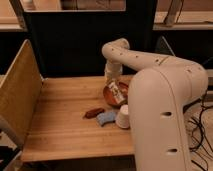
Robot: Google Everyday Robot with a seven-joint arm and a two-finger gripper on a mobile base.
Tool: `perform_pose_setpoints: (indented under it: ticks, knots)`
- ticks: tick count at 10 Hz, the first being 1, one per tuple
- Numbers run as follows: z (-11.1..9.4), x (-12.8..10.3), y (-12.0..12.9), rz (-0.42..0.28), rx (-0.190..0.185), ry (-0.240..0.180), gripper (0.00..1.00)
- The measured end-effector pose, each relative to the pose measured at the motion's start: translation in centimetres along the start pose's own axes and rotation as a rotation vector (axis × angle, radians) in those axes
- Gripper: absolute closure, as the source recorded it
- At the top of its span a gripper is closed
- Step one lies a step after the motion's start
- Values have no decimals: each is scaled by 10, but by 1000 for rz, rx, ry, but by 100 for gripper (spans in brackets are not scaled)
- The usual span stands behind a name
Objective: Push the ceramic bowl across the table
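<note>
The ceramic bowl [113,96] is shallow, round and reddish-brown, and sits on the right part of the light wooden table [60,115]. The white arm reaches down from the right, and my gripper [117,90] is at the bowl, at its back rim, toward the left. The arm hides the bowl's right edge.
A small white cup [123,117] stands just in front of the bowl. A blue piece [105,118] and a small dark-red flat piece [93,113] lie left of the cup. A wooden side panel [17,92] rises along the table's left edge. A dark panel stands behind.
</note>
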Motion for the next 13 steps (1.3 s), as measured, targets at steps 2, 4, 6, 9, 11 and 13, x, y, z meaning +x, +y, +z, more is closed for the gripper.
perform_pose_setpoints:
  ticks: [2, 4, 6, 9, 11, 13]
  knots:
    - [-1, -1, -1, -4, 8, -2, 95]
    - [-9, -24, -19, -28, 85, -57, 100]
    - [-28, -60, -50, -43, 192, -136, 100]
    - [-49, -88, -87, -4, 319, -198, 100]
    - [-62, -85, -120, 89, 369, -213, 100]
    - [-80, -69, -151, 196, 397, -203, 100]
